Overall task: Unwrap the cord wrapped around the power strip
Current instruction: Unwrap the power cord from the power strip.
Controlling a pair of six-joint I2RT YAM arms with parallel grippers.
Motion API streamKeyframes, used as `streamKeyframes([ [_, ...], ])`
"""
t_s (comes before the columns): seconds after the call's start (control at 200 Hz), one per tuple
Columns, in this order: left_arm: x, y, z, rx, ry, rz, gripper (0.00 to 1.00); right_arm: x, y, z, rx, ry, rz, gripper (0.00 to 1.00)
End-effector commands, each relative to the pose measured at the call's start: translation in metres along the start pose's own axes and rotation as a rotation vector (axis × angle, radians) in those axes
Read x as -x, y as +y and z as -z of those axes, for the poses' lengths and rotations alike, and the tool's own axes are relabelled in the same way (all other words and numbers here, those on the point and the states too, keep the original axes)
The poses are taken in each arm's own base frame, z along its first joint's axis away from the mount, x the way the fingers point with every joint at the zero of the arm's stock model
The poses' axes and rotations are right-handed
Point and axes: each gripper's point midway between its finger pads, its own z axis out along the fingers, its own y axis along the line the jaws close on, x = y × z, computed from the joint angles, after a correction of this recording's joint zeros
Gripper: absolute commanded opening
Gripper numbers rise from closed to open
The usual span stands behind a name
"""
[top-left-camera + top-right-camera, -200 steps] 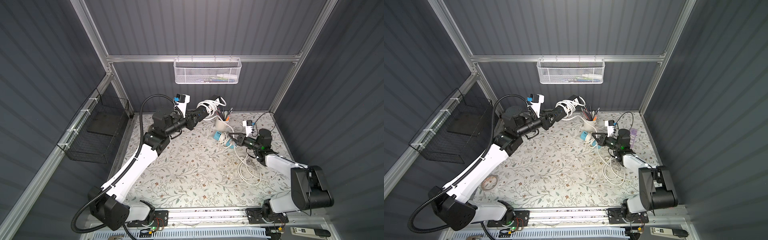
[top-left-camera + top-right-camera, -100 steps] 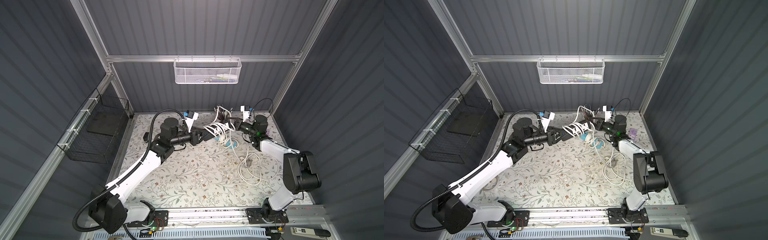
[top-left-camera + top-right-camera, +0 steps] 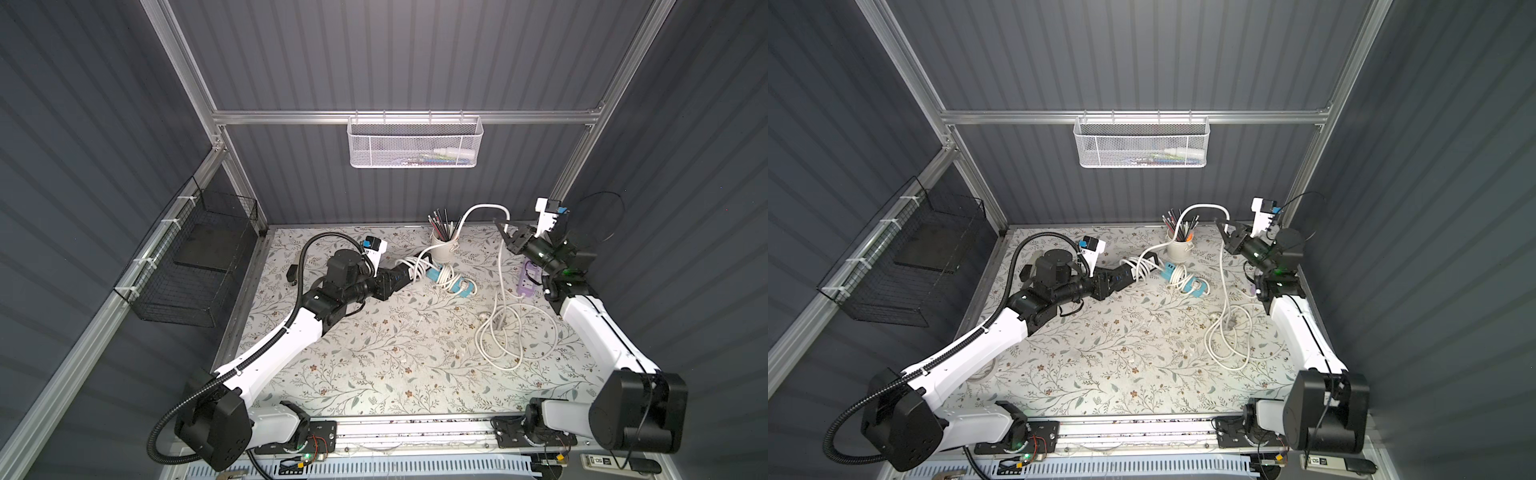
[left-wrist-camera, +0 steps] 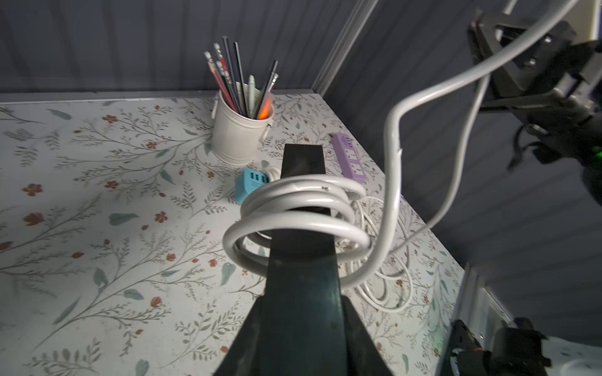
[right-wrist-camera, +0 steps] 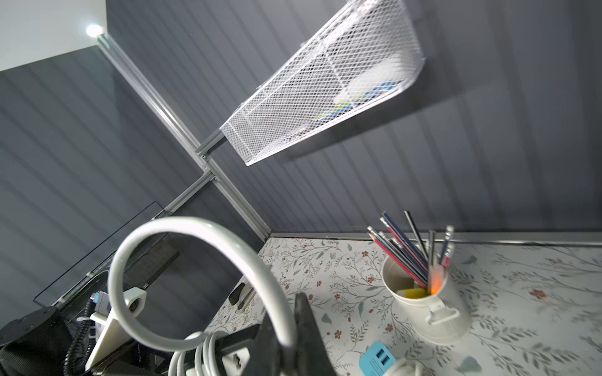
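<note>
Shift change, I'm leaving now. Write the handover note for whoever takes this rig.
Left gripper: shut on one end of the black power strip.
Right gripper: shut on the white cord, held high near the back wall.
Done: much of the cord lies loose on the floral tabletop.
Left: several coils around the strip to pull off.
</note>
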Motion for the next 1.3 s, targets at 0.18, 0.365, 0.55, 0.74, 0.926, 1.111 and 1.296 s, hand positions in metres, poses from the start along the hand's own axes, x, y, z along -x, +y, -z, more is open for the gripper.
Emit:
streamKeyframes([
  [0.18,0.102,0.008,0.038,0.214,-0.323,-0.152,0.00,-0.048,-0.077,0.073,-0.451,0.055,-0.145,0.00],
  [0.365,0.122,0.000,0.041,0.195,-0.383,-0.159,0.00,-0.095,-0.121,0.099,-0.620,0.110,-0.249,0.00],
  [0.55,0.127,-0.009,0.039,0.145,-0.400,-0.159,0.00,-0.138,-0.150,0.105,-0.690,0.173,-0.347,0.00],
  [0.74,0.127,-0.016,0.041,0.109,-0.401,-0.157,0.00,-0.162,-0.181,0.103,-0.765,0.229,-0.408,0.00],
  [0.926,0.126,-0.021,0.044,0.081,-0.400,-0.154,0.00,-0.173,-0.208,0.100,-0.843,0.257,-0.431,0.00],
  [1.111,0.123,-0.025,0.044,0.058,-0.388,-0.149,0.00,-0.173,-0.233,0.097,-0.917,0.275,-0.419,0.00],
  [1.296,0.120,-0.029,0.044,0.029,-0.379,-0.149,0.00,-0.176,-0.245,0.089,-0.931,0.292,-0.447,0.00],
])
